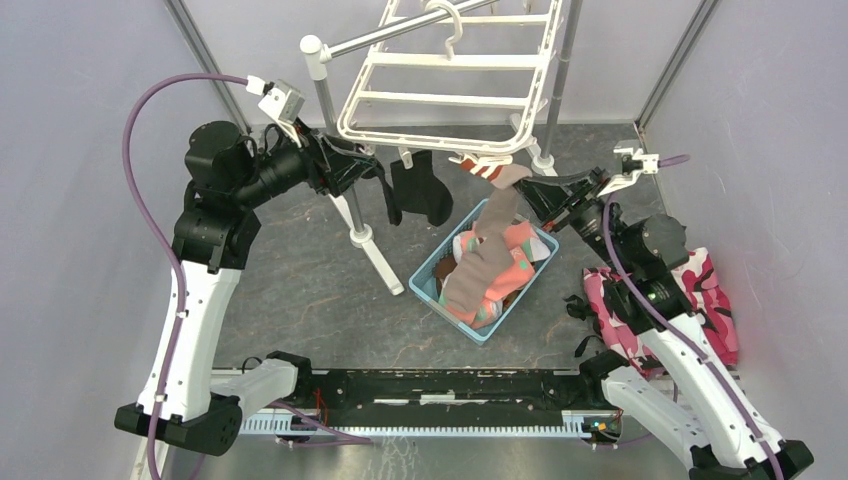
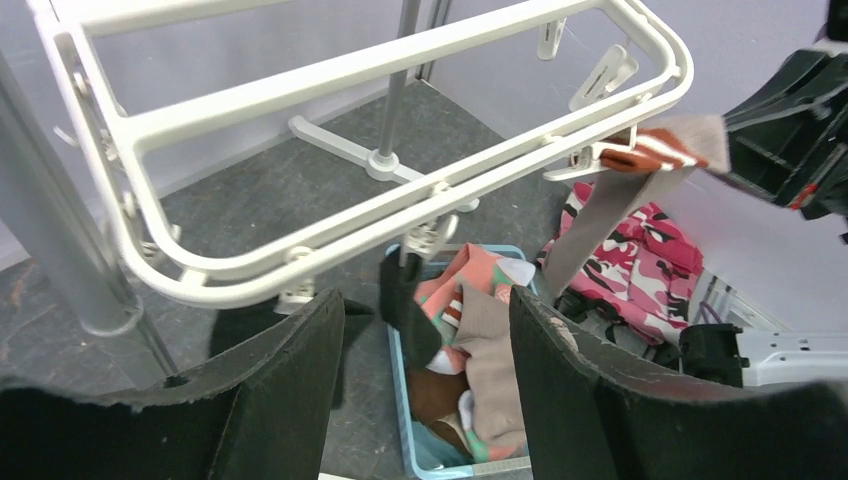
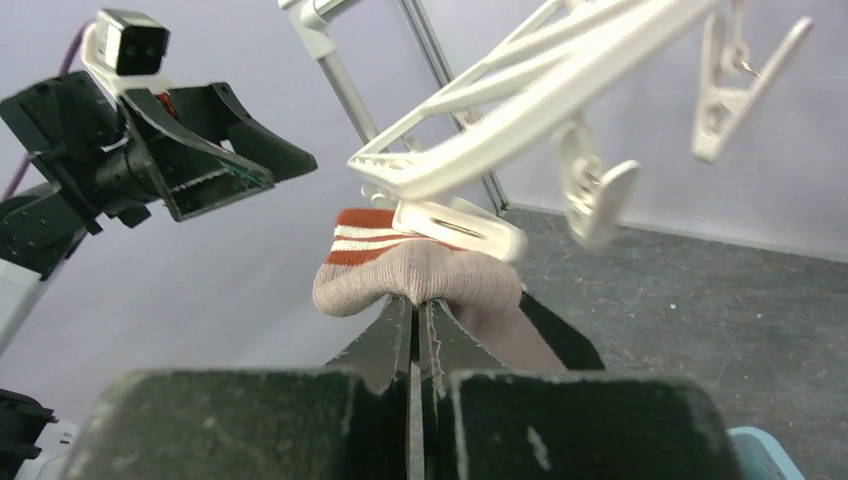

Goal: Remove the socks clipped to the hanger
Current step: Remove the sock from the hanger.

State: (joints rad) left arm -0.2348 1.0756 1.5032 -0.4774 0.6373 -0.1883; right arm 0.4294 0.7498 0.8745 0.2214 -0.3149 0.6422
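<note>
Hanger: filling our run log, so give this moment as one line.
right gripper: shut on taupe sock | taupe sock: clipped to hanger | left gripper: open, near black sock

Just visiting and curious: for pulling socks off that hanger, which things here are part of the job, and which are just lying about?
Part of the job: hanger; beige sock, clipped to it and pinched by the right gripper; black sock, clipped; left gripper, open; blue basket holding loose socks.

Merely there: camouflage cloth; grey stand bearing the hanger.
</note>
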